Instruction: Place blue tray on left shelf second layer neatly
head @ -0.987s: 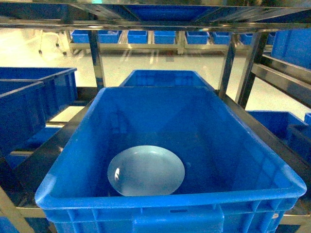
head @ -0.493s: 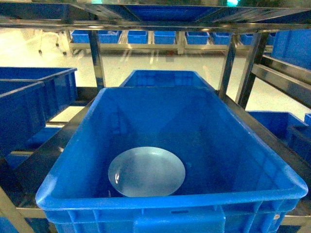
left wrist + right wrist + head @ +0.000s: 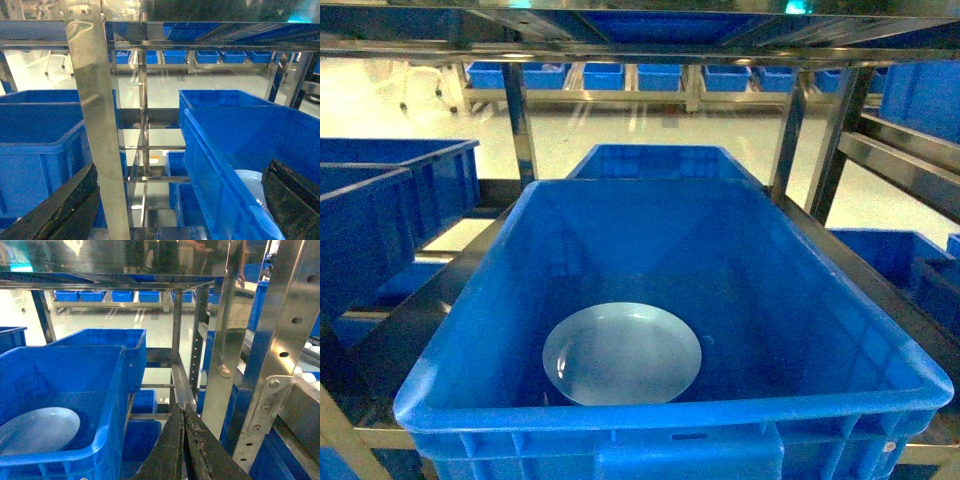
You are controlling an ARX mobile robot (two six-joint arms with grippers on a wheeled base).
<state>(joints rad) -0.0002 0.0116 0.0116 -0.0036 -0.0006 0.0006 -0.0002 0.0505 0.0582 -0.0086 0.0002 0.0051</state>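
- The left gripper (image 3: pixel 175 200) is wide open, with nothing between its dark fingers.
- The whitish round plate lies flat inside the big deep blue plastic crate (image 3: pixel 880 330).
- The right gripper (image 3: pixel 184 440) is closed, empty, beside the crate.

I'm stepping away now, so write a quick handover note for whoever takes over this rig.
Left gripper: open, empty, outside the crate's left wall.
Right gripper: shut, empty, right of the crate.
Blue tray: the big blue crate itself, with a whitish round plate toward its front left.
Done: nothing yet; the tray is ungrasped.
Left: lift the tray and set it neatly on the left shelf's second layer.
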